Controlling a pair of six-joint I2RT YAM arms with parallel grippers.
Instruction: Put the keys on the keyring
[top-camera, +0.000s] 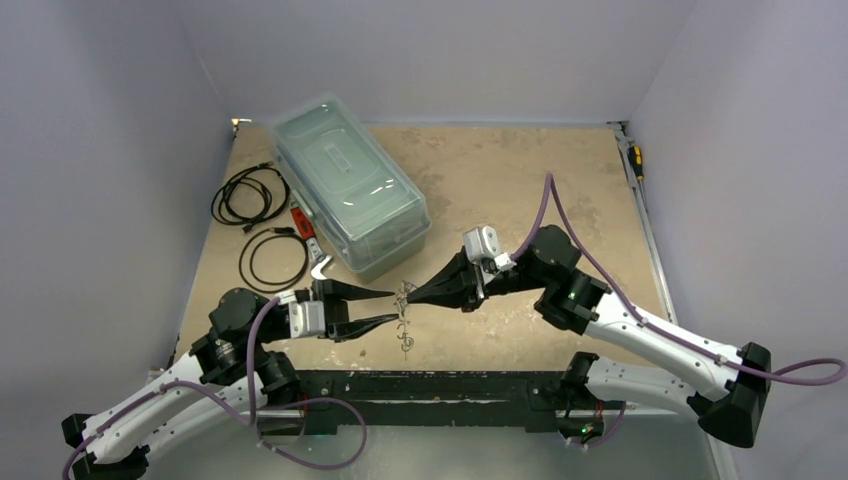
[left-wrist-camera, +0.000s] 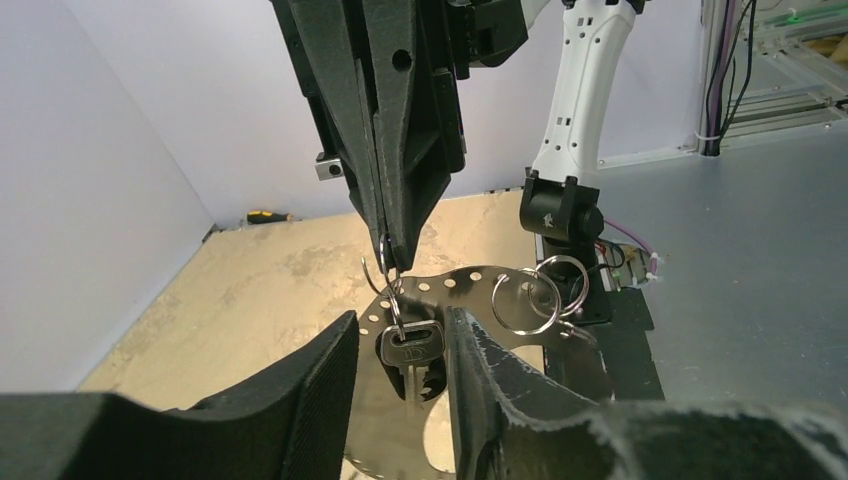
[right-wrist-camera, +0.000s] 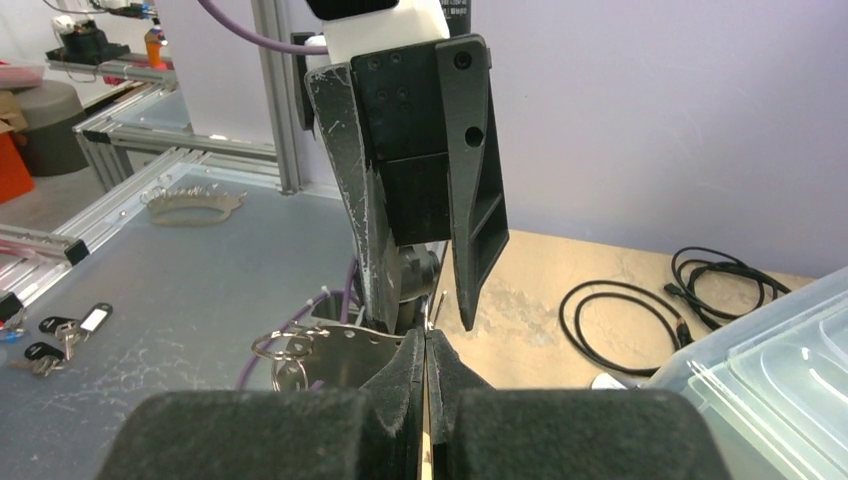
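1. The left fingers (left-wrist-camera: 300, 400) are spread apart and grip nothing. They reach in from the left, one on each side of a dark-headed key (left-wrist-camera: 411, 346).
2. The right fingers (left-wrist-camera: 400, 180) are pressed together, tip to tip, pinching a small ring (left-wrist-camera: 393, 297) of thin wire. They point straight at the left fingers.
3. The key hangs from that small ring, head up and blade down. It lies close to the right-hand side of the gap between the left fingers. Whether it touches that finger, I cannot tell.
4. The keyring (left-wrist-camera: 470, 283) is a pale curved band with a row of holes. It sits just under and behind the key, between the two arms, near the front edge of the worktop (top-camera: 500, 180). It is lifted clear of the worktop.
5. Two larger split rings (left-wrist-camera: 528, 303) hang on the band, to the right of the key in the left wrist view.
6. A clear lidded box (top-camera: 350, 185) stands on the worktop behind the left arm, with two coiled cables (top-camera: 250, 193) to its left.
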